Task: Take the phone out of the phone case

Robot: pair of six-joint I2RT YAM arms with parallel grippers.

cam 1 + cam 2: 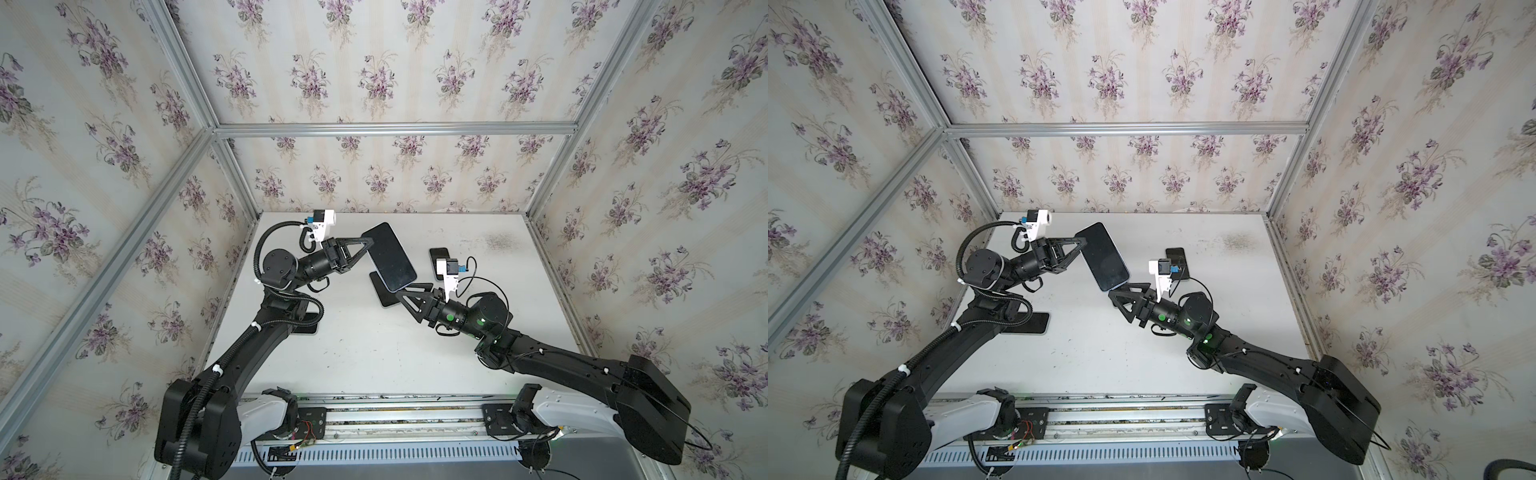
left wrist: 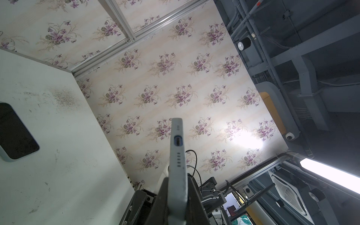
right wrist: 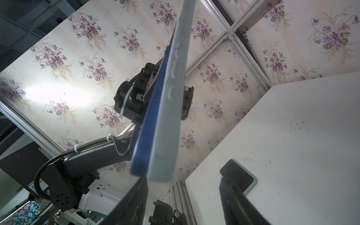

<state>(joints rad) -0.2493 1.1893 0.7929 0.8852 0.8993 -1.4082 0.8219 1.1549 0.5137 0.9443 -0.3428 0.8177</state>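
Two grippers meet at one phone (image 1: 388, 257) (image 1: 1104, 257) in both top views. The left gripper (image 1: 365, 241) (image 1: 1079, 242) is clamped on one end of it and holds it off the table (image 1: 353, 357), dark screen up. From those jaws the phone runs out to the tips of the right gripper (image 1: 402, 291) (image 1: 1119, 291), whose jaws stand apart at its opposite corner. A second phone (image 1: 439, 257) lies flat on the table behind the right jaws, partly hidden by their wrist camera. A dark flat slab (image 1: 1030, 323) lies well nearer the robot's base than the left jaws, partly under that arm.

From the left wrist, the pale phone case (image 2: 177, 152) comes out edge-on from between the fingers (image 2: 162, 198), one pressed on each face. Its port cut-out and rows of holes lie just ahead of the tips. The second phone (image 2: 16, 132) lies off to one side on the table.

From the right wrist, the fingers (image 3: 233, 198) stand wide apart with nothing pinched. The case's corner (image 3: 161, 171) hangs just ahead of them, close to one finger and well apart from the other; contact I cannot tell. A blue phone edge (image 3: 144, 148) runs alongside the pale case wall. The second phone (image 3: 239, 175) lies just past the other finger.
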